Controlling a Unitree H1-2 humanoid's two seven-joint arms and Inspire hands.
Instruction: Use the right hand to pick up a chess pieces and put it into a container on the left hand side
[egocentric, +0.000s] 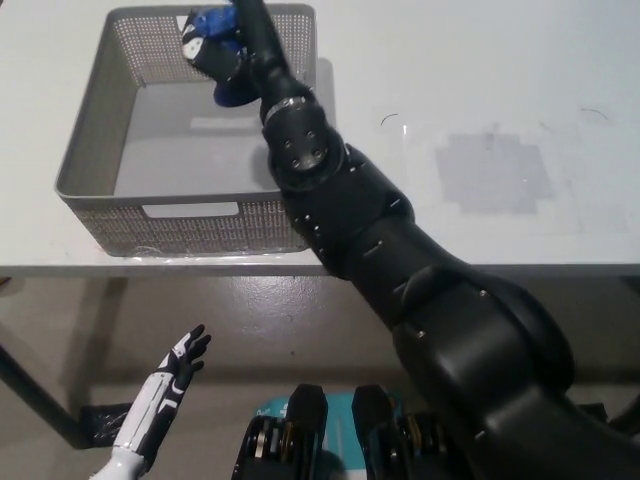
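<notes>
My black right hand (222, 48) is shut on a blue chess piece (228, 92) and hovers over the far side of the grey mesh basket (90, 150) at the table's left. The piece's blue top shows between the fingers and its base pokes out below them. The black right arm stretches across the picture from the lower right and hides the basket's right wall. Below the table edge at the lower left, my white left hand (170, 375) rests open with its fingers spread.
The white table (480, 80) carries a faint grey patch (492, 172) at the right. Its front edge runs across the middle of the picture, with the floor below it.
</notes>
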